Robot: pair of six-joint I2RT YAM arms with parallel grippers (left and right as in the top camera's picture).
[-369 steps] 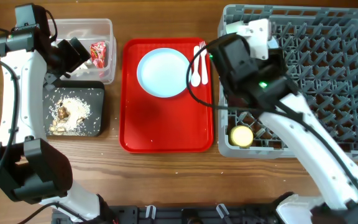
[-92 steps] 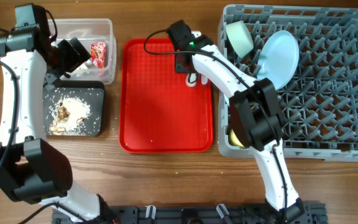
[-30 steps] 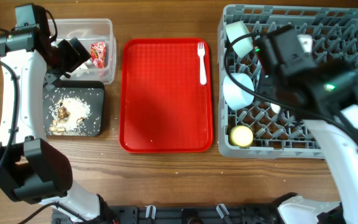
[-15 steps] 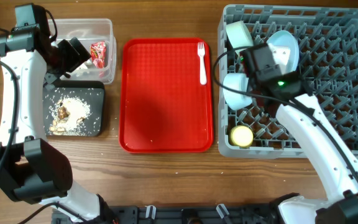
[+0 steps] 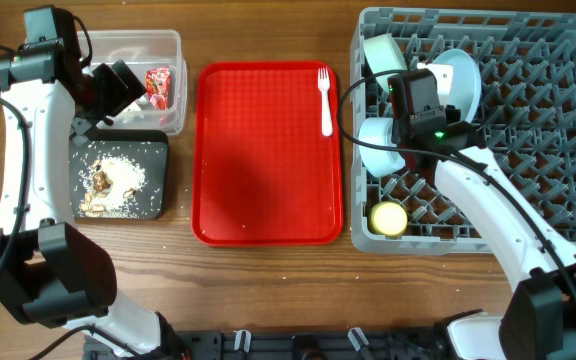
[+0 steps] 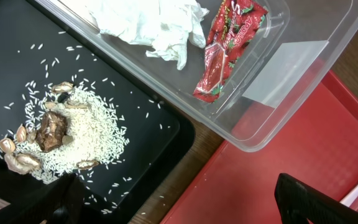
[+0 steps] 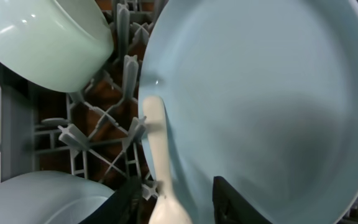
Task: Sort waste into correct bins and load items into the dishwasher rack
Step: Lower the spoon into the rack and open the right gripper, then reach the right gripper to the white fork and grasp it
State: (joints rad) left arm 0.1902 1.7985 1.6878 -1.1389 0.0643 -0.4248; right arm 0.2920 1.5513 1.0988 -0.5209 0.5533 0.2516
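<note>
The white spoon (image 7: pixel 157 155) is seen among the pegs of the dishwasher rack (image 5: pixel 528 150), leant against the light blue plate (image 7: pixel 260 106). The right fingers (image 7: pixel 229 199) are held apart on either side of it, a gap showing. The left fingers (image 6: pixel 316 199) are spread wide, empty, above the black tray (image 6: pixel 135 124) of rice (image 6: pixel 86 134) and the clear tub (image 6: pixel 278 81). The white fork (image 5: pixel 324 95) lies on the red tray (image 5: pixel 268 170).

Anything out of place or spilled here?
One white plastic fork lies alone on the flat red tray, outside the grey lattice rack. Loose rice is scattered, but inside the shallow black tray.
</note>
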